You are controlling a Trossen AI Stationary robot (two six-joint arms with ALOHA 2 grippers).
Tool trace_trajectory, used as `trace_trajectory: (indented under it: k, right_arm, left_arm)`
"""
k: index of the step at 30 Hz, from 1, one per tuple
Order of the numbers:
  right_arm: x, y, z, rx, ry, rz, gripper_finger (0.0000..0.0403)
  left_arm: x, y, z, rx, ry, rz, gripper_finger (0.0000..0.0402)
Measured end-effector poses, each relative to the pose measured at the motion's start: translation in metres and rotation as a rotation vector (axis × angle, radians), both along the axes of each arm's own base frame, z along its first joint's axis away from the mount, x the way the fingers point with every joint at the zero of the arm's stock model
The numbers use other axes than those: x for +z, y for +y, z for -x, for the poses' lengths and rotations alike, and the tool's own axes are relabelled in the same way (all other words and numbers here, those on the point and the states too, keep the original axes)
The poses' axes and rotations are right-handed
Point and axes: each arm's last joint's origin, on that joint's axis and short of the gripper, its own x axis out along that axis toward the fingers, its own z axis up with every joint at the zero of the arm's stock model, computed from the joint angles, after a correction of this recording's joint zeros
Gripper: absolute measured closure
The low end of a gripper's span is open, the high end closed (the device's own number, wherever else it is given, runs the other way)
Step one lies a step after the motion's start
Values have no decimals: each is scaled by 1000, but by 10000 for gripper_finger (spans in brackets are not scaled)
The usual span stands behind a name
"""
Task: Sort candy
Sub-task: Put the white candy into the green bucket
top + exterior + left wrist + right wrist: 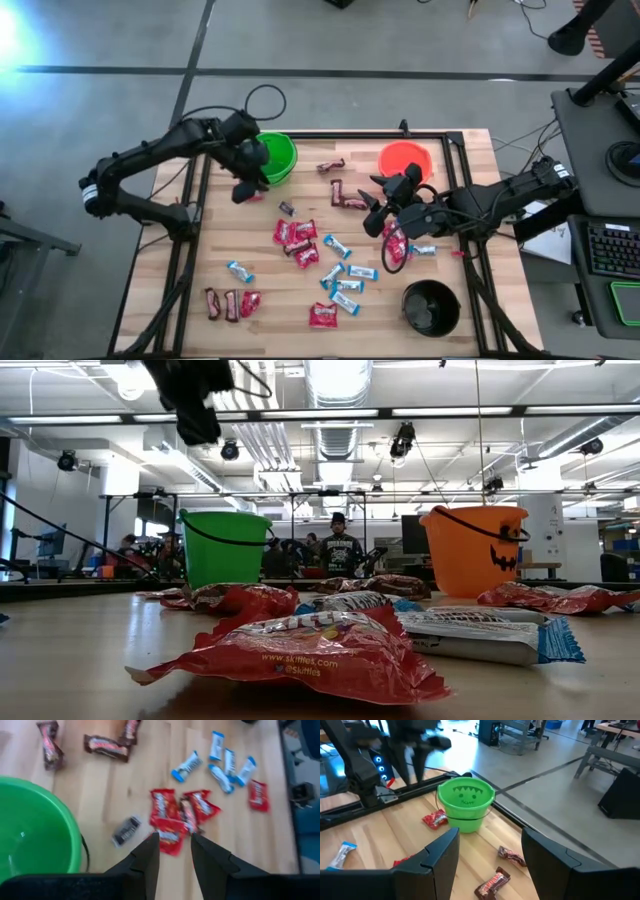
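Candy lies scattered on the wooden table (250, 240): red packets (297, 238), light-blue-and-white bars (345, 285) and dark brown bars (346, 196). My left gripper (243, 192) hangs open and empty high above the table, beside the green bucket (277, 157). In its wrist view (175, 854) it looks down on the red packets (175, 815) and a small dark sweet (126, 830). My right gripper (374, 218) is partly open and empty, in front of the orange bucket (405, 160), above the brown bars. Its wrist view (490, 855) faces the green bucket (465, 802).
A black bucket (430, 308) stands at the table's near right. More bars lie at the near left (228, 303). In the low view a red packet (300, 650) lies close in front, with the green bucket (222, 548) and orange bucket (475, 550) behind it. People show in the room beyond.
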Motion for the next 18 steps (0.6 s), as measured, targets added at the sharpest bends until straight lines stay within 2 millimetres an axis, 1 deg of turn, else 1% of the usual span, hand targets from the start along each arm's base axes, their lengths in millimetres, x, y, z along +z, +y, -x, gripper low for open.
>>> trace_trajectory:
  k: [4, 8, 12, 15, 18]
  right_arm:
    - [-1, 0, 0, 0, 6, 2, 199]
    - [-2, 0, 1, 0, 26, 10, 199]
    - [-4, -1, 2, 0, 51, 18, 199]
    - [-5, -1, 3, 0, 67, 24, 199]
    - [-5, -1, 3, 0, 74, 26, 199]
  left_arm:
    - [22, -9, 3, -9, 60, 8, 277]
    - [28, -17, 7, 0, 127, -16, 246]
    - [22, -25, 10, 8, 216, 19, 219]
    - [11, -34, 11, -15, 290, 46, 205]
    - [-2, -45, 10, -69, 342, 54, 200]
